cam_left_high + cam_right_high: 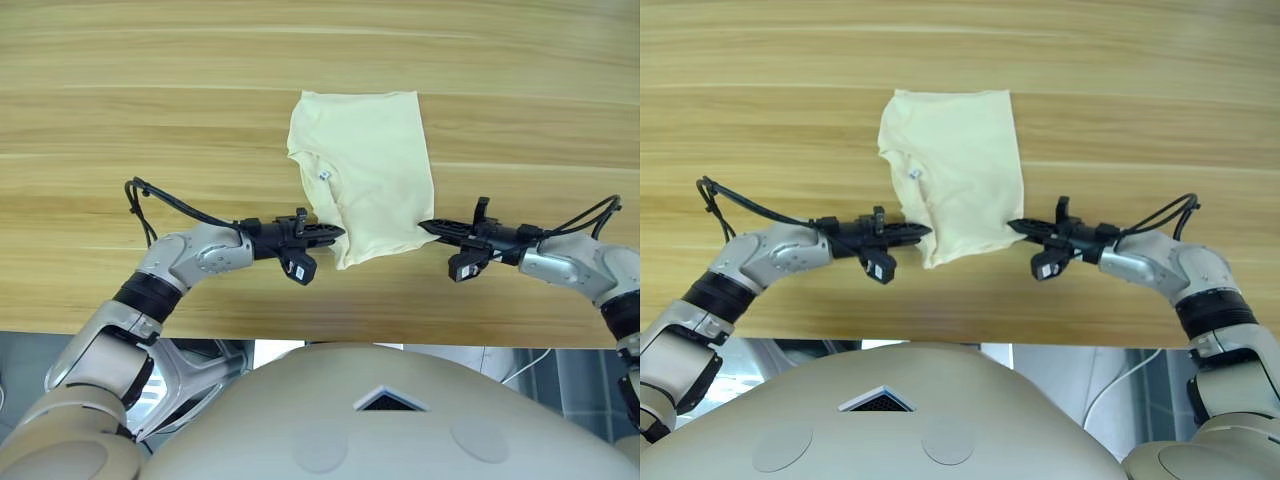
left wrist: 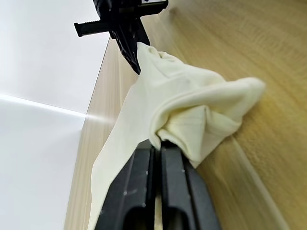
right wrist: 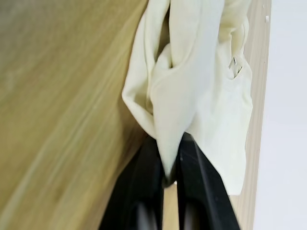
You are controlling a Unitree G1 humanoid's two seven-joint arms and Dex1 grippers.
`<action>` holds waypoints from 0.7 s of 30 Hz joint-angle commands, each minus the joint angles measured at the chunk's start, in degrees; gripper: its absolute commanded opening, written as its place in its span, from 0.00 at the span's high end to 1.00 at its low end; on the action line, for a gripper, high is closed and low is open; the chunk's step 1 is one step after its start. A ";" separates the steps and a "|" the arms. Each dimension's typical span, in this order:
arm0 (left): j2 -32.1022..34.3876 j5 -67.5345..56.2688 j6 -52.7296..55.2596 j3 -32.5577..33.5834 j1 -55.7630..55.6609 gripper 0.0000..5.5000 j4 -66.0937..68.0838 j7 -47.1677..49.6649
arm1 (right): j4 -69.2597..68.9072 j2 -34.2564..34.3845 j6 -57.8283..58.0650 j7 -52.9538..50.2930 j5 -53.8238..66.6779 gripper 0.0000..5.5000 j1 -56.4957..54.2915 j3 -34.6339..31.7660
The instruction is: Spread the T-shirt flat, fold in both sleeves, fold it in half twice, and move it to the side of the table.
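With the T-shirt (image 1: 365, 160) lying central on the worktop (image 1: 120, 120) and its 6 o'clock corners pinched in the fully closed jaws of your left gripper (image 1: 338, 232) and right gripper (image 1: 424, 226), lift both evenly and carry them toward 12 o'clock so edges meet squarely.

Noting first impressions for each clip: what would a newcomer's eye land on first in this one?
A pale yellow T-shirt lies at the middle of the wooden table, narrowed into a rough rectangle with its near end bunched. The left gripper and right gripper point toward each other, each shut on a near corner of the cloth. In the wrist views the fabric hangs in folds from the black fingers.
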 commanded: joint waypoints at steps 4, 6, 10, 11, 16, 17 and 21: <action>8.43 -6.78 1.37 2.84 12.26 1.00 -2.52 -3.57 | -11.16 -3.31 2.03 5.03 10.47 0.97 12.19 -3.03; 12.61 -11.21 1.59 4.03 19.16 1.00 -7.52 -4.83 | -15.32 -6.47 4.06 6.81 14.76 0.97 19.68 -5.42; 16.59 -16.45 3.04 7.56 28.44 1.00 -13.88 -5.07 | -22.73 -7.85 7.71 9.78 18.95 0.97 27.67 -8.42; 16.92 -17.56 3.27 7.83 29.75 1.00 -15.18 -5.52 | -24.38 -7.80 8.30 10.63 20.04 0.97 28.33 -8.83; 17.61 -28.52 3.41 9.76 32.24 1.00 -18.02 -8.97 | -27.56 -5.72 11.29 13.80 28.15 0.97 27.68 -11.06; 16.03 -32.22 4.37 10.69 30.25 1.00 -17.01 -9.41 | -26.89 -4.10 12.06 14.32 29.89 0.97 25.74 -10.89; 5.84 -46.87 12.65 13.76 21.33 1.00 -12.34 -10.87 | -22.98 3.80 13.77 16.32 36.73 0.97 18.12 -9.66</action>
